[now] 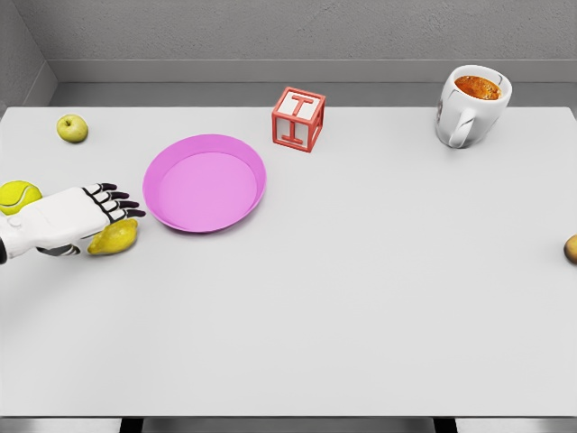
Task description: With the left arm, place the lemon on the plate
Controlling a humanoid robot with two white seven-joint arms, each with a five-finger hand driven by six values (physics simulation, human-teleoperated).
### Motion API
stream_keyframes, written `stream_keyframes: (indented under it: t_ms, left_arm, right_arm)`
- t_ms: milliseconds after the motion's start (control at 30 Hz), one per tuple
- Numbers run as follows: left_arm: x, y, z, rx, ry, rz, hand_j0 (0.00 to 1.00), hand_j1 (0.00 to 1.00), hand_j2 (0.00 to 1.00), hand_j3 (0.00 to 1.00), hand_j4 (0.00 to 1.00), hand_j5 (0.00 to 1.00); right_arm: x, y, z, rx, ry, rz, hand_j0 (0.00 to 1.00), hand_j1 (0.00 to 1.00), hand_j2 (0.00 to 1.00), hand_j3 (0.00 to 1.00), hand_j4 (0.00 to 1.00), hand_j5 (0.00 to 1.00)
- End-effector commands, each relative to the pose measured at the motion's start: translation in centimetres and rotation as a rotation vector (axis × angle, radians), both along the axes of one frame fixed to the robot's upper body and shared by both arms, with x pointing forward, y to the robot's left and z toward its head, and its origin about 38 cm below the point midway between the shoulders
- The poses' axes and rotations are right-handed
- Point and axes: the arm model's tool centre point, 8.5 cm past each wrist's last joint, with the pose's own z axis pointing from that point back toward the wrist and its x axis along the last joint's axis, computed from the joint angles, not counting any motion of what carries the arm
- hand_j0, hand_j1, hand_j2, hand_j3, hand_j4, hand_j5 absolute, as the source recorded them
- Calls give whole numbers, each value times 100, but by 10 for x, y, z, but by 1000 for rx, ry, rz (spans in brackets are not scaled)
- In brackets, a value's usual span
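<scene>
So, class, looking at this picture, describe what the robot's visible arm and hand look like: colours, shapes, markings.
Only the left hand shows, on a boxy white forearm entering from the left edge. Its back is a smooth white shell; the fingers are white segments with black joints and dark tips. No cables, markings or sleeves are visible. The right arm is out of view.

White table (361, 307) holds apple (72, 128), tennis ball (16, 195), letter block (298, 118), mug (471, 105)
</scene>
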Motion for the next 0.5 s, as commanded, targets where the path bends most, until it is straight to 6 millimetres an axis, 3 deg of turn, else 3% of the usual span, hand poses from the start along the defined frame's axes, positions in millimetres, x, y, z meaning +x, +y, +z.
stream_keyframes:
  t_ms: [0,467]
  left_arm:
    - [0,0,0,-13,-4,2,100,100,100,100,100,100]
    - [2,-2,1,-17,-19,-2,100,100,100,100,100,100]
  right_arm:
    - [1,0,0,0,-1,0,100,100,100,100,100,100]
    - [1,0,0,0,-1,0,100,100,100,100,100,100]
